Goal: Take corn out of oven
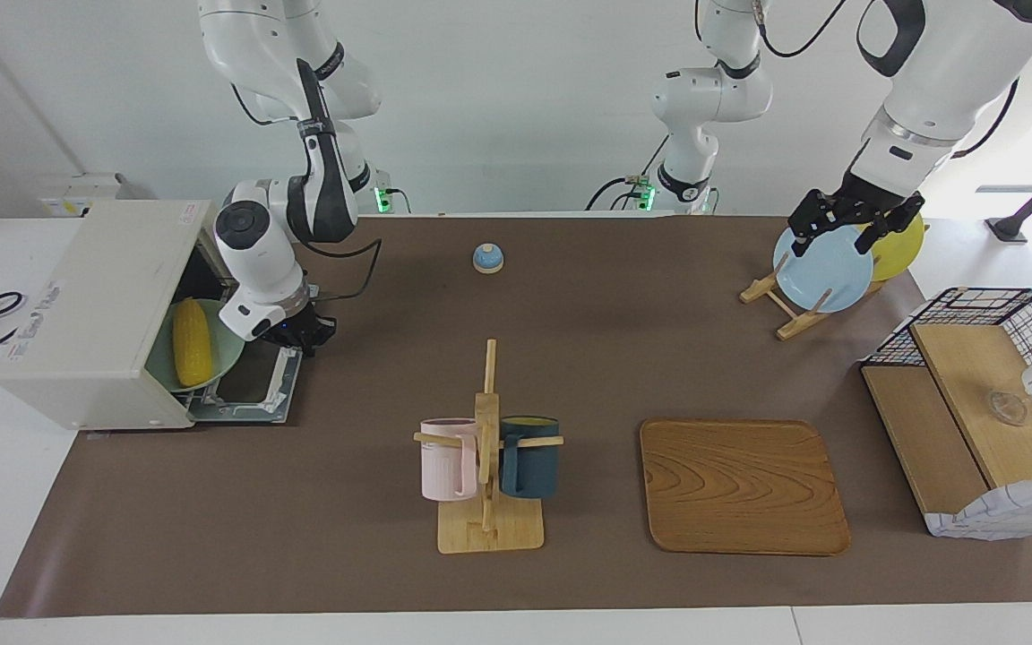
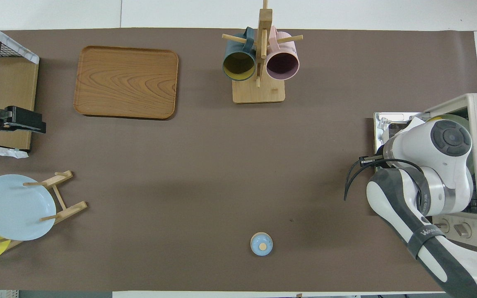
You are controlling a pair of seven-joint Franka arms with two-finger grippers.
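One slim yellow corn cob lying on a pale green plate inside the boxy off-white toaster oven, door dropped open. Right gripper over that door, fingertips together, holding nothing. Left gripper spread wide, empty, high beside the wooden shelf. Brown mat on the table, white wall above.

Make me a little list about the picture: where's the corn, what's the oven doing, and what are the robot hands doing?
corn: lying on a green plate inside the oven; corn
oven: oven door folded down open, at the right arm's end of the table
right gripper: right gripper shut, empty, over the open door
left gripper: left gripper open, waiting high beside the wooden shelf
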